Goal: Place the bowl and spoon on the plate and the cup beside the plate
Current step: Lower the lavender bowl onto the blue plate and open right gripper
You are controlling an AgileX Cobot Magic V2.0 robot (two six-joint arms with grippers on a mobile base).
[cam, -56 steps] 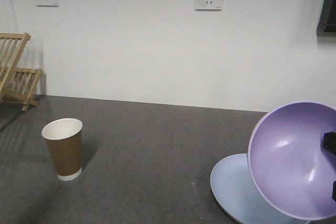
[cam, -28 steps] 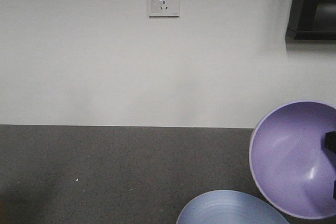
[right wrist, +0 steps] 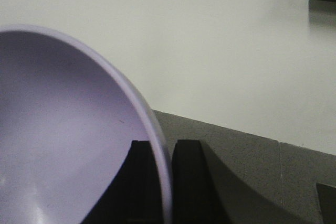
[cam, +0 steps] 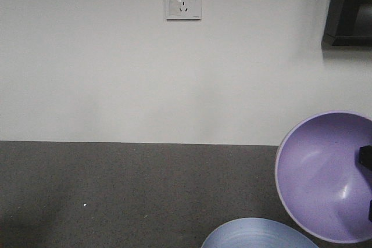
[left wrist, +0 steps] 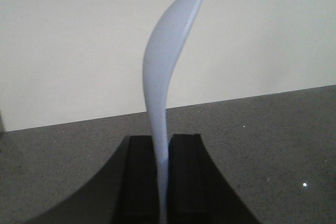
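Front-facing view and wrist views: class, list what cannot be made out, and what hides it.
- plate: front view, bottom edge cuts off most of it.
- bowl: front view, right edge crops it; right wrist view, left edge crops it.
- spoon: left wrist view, handle end hidden in the left claw.
- cup: in no view.

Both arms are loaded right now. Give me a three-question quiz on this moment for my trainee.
1. True or false: the left gripper is shut on the spoon, handle down and scoop pointing up.
2. What does the right gripper pinch? A) the rim of the bowl B) a pan lid C) a cloth
3. Fill in: in the front view, the pale blue round thing partly cut off by the bottom edge is the ___.

Key: 1 true. 2 A. 3 plate.
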